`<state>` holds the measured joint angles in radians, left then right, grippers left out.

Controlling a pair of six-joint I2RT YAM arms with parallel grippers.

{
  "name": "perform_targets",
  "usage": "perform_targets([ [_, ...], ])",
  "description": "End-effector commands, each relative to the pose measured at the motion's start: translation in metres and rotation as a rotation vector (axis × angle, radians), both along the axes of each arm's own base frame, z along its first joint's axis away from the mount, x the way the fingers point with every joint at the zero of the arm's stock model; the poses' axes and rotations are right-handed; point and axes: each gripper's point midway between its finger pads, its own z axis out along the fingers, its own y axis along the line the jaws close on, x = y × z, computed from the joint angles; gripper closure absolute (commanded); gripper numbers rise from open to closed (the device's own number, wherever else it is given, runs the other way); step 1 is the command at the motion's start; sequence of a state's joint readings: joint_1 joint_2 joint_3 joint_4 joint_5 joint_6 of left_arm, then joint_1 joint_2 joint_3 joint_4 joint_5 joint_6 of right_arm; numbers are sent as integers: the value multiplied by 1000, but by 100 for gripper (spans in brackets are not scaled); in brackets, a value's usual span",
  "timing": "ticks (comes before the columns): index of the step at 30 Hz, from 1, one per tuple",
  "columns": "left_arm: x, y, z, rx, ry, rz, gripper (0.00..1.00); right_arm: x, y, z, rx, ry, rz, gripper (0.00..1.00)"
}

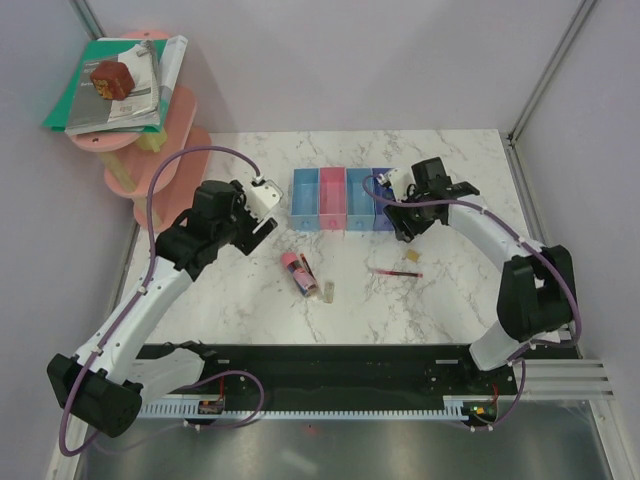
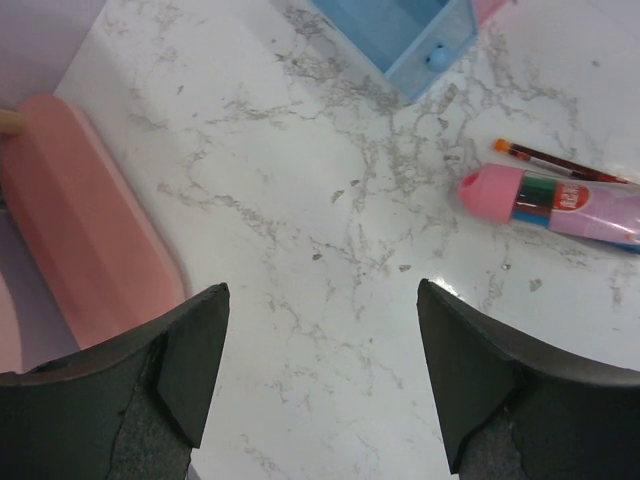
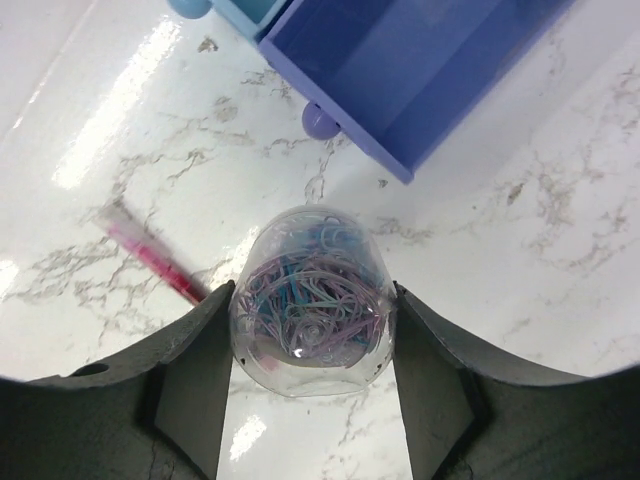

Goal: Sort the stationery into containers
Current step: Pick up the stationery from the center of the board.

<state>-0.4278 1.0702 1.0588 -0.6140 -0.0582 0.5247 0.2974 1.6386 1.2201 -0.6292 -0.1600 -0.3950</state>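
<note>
Trays (image 1: 340, 198): row of four, joined, mid-table toward rear.
Tube (image 1: 298, 272): before trays, slightly left. Block (image 1: 326, 292) just beside its near end, on right.
Pen (image 1: 397, 272): right of tube, before rightmost tray. Second block (image 1: 412, 257) just behind pen.
Shelf (image 1: 165, 140): at table's (image 2: 300, 200) rear-left corner. Books (image 1: 120, 95) stacked on top tier, cube (image 1: 112, 78) on books.
Left gripper (image 2: 320, 290): left of trays, jaws apart, over table.
Right gripper (image 3: 308, 310): just before rightmost tray, jar (image 3: 310, 285) clamped between fingers, above table.
</note>
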Motion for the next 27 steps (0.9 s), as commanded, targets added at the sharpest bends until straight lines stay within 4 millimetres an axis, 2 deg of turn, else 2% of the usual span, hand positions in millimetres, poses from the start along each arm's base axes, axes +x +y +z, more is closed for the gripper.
perform_targets([
  [1,-14,-34,23,-181,55,-90,17,-18,7,60,73,-75,53,68],
  [3,-21,-51,31,-266,96,-142,16,-23,13,75,113,-84,66,69],
  [4,-23,-58,34,-296,109,-163,16,-27,20,90,164,-101,82,69],
  [5,-28,-70,38,-341,137,-215,17,-29,26,98,198,-108,95,69],
  [7,-32,-83,42,-409,181,-241,17,-35,36,118,274,-121,112,69],
  [8,-38,-93,47,-451,207,-283,17,-42,48,127,341,-109,152,69],
  [10,-40,-102,51,-508,243,-294,18,-49,61,144,428,-104,182,68],
  [15,-54,-120,81,-614,267,-394,18,-74,93,181,659,-54,294,68],
  [19,-58,-137,96,-686,261,-476,18,-81,108,203,794,-4,344,66],
  [23,-59,-149,88,-696,249,-532,18,-75,116,211,872,51,366,66],
  [25,-58,-154,82,-701,270,-535,19,-79,121,226,930,83,417,65],
  [27,-57,-161,84,-719,262,-548,19,-78,127,239,978,112,434,65],
])
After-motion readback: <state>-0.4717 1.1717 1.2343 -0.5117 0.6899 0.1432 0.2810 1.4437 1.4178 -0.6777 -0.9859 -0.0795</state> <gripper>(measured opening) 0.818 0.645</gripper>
